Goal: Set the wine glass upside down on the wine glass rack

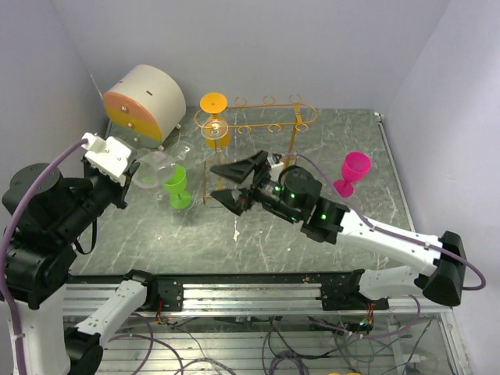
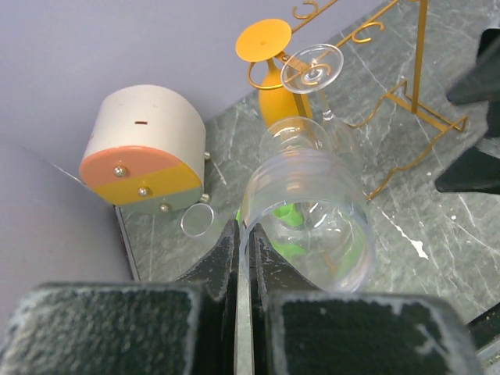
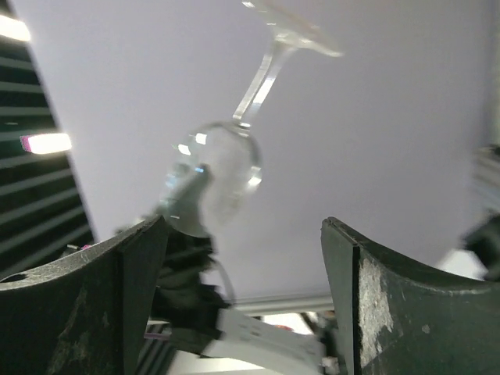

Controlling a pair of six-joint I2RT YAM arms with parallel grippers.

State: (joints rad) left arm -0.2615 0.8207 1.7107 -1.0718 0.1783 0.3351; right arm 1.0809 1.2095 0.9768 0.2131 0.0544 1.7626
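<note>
Wine glass (image 1: 153, 171) noted to the left of the wine glass rack (image 1: 295, 133), off the table and tilted, with the foot raised toward the rack's left end and not yet on any loop. The left gripper (image 2: 244, 258) is seen pinched shut on the bowl's rim, one finger inside the wall and one outside. The right gripper (image 1: 228, 184) is held in front of the rack with its fingers spread wide and nothing between them; the glass is seen beyond them in the right wrist view. An orange glass (image 1: 213, 104) is already hung upside down at the rack's left end, and a green glass (image 1: 178, 187) stands on the table left of the rack, under the carried bowl. Risks judged: the thin rim pinch could let the glass swing or slip when inverted; the foot could be knocked against the orange glass or the top rail; the rack could be tipped by the right arm close before it.
</note>
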